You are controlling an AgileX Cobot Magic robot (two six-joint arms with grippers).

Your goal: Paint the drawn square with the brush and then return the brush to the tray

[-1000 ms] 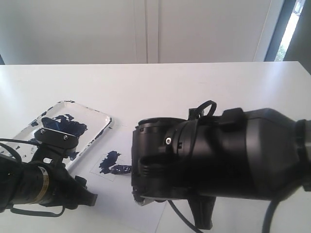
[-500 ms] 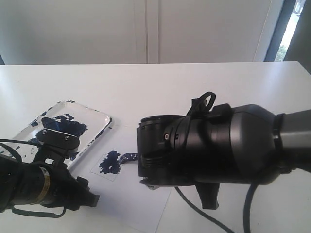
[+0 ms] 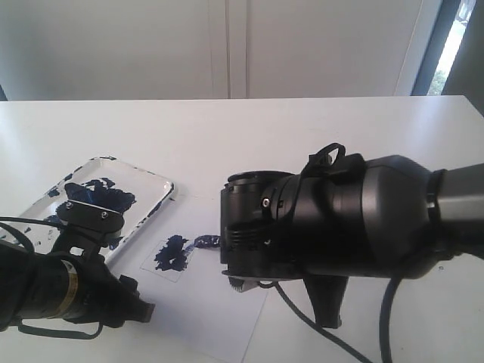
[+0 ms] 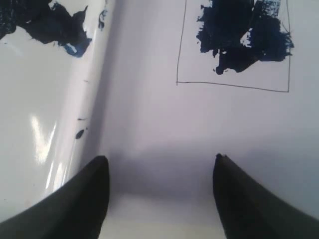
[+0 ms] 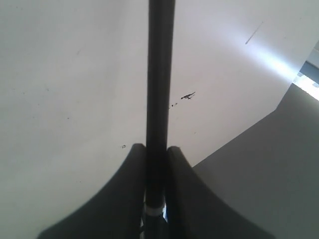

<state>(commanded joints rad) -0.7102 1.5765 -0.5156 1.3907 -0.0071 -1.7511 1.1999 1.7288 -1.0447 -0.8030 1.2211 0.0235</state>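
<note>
The drawn square (image 3: 172, 257) lies on a white paper sheet just right of the tray (image 3: 148, 184), its inside smeared dark blue. The left wrist view shows it too, the drawn square (image 4: 233, 47) beyond the tray rim (image 4: 94, 89). My right gripper (image 5: 157, 149) is shut on the brush (image 5: 160, 74), clamped just above its silver band. In the exterior view the brush tip (image 3: 206, 242) pokes out from under the bulky right wrist at the square's far right corner; the jaws are hidden there. My left gripper (image 4: 160, 162) hovers open and empty over the paper beside the tray.
The white paper sheet (image 3: 227, 321) ends short of the table's near edge. The left arm (image 3: 60, 283) lies low at the near left, by the tray's front. The right arm's body (image 3: 333, 227) covers the table's middle right. Dark paint blotches (image 3: 98, 197) sit in the tray.
The right arm has shifted right and slightly back, dragging the brush tip from the square's lower right part up to its far right corner. The left arm has stayed put.
</note>
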